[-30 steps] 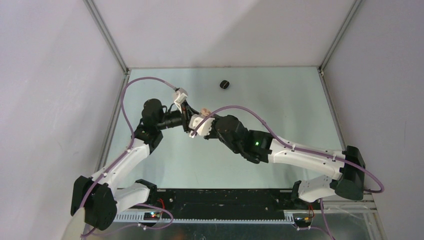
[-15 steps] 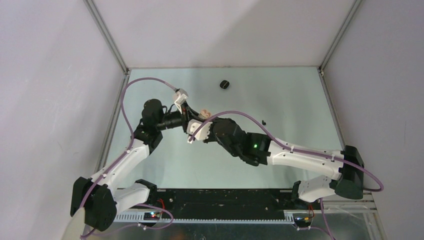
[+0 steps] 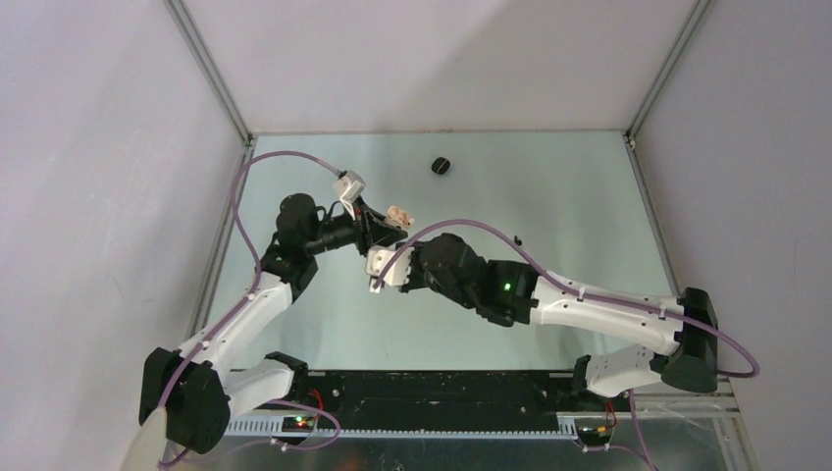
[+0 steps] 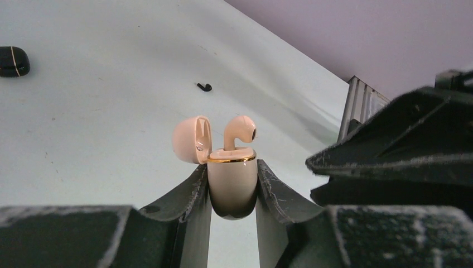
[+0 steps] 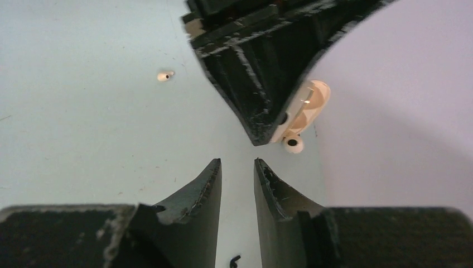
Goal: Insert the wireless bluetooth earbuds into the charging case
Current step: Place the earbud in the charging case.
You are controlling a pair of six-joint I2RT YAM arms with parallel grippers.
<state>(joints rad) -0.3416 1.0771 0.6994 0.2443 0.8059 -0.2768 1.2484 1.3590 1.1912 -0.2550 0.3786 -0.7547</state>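
My left gripper (image 4: 231, 167) is shut on the beige charging case (image 4: 231, 181) and holds it upright above the table with its lid open. One beige earbud (image 4: 241, 130) stands in the case. In the top view the case (image 3: 397, 214) sits at the left gripper's tip (image 3: 381, 224). My right gripper (image 5: 237, 162) is open and empty, just short of the left fingers (image 5: 251, 84), and shows in the top view (image 3: 381, 263). A second beige earbud (image 5: 164, 75) lies on the table. A black earbud (image 4: 204, 87) lies farther off, also seen in the top view (image 3: 517, 238).
A closed black charging case (image 3: 442, 166) lies at the far middle of the table; it also shows in the left wrist view (image 4: 12, 60). Another black earbud (image 5: 234, 261) lies under my right gripper. Metal frame posts (image 3: 211, 69) stand at the back corners.
My right gripper has let go of the beige earbud at the case and drawn back slightly toward the near side. The left gripper has held the case nearly still.
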